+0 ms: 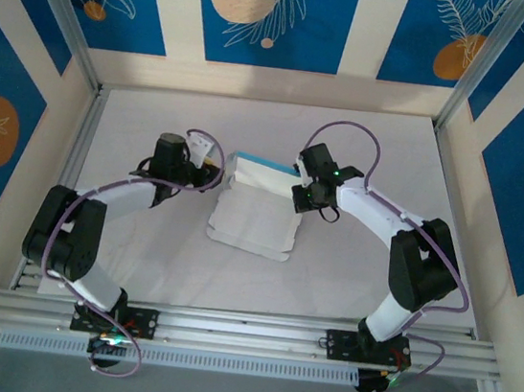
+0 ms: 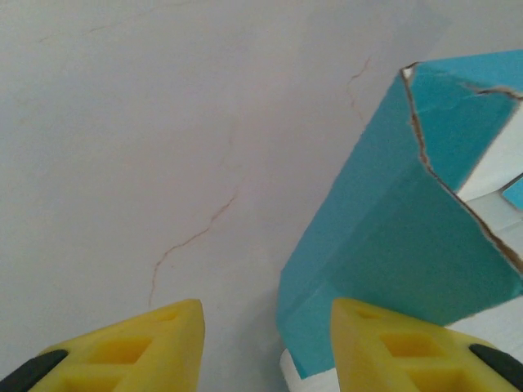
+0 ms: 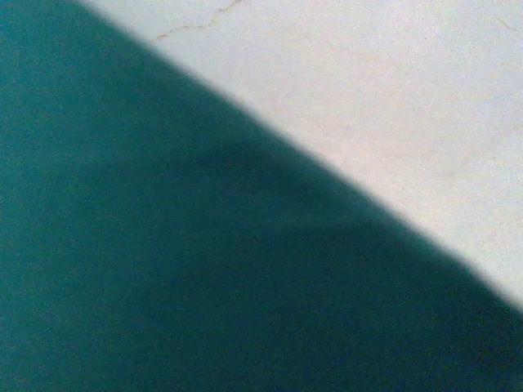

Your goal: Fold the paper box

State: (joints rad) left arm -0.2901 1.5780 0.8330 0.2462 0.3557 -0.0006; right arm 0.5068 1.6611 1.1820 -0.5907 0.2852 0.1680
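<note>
Thin light-blue-and-white card paper box, partly folded: likely light, flexible, crease-prone; grasp at raised wall edges. Left gripper half-open, empty; right gripper closed.

We take this for a robotics lab test cell. A flat white tabletop is fenced by silver aluminium extrusion posts. A slotted aluminium rail at the near edge carries the left white-and-black robot arm and its right twin, with thin purple cables. Printed blue-and-cream backdrop panels line the walls.
</note>
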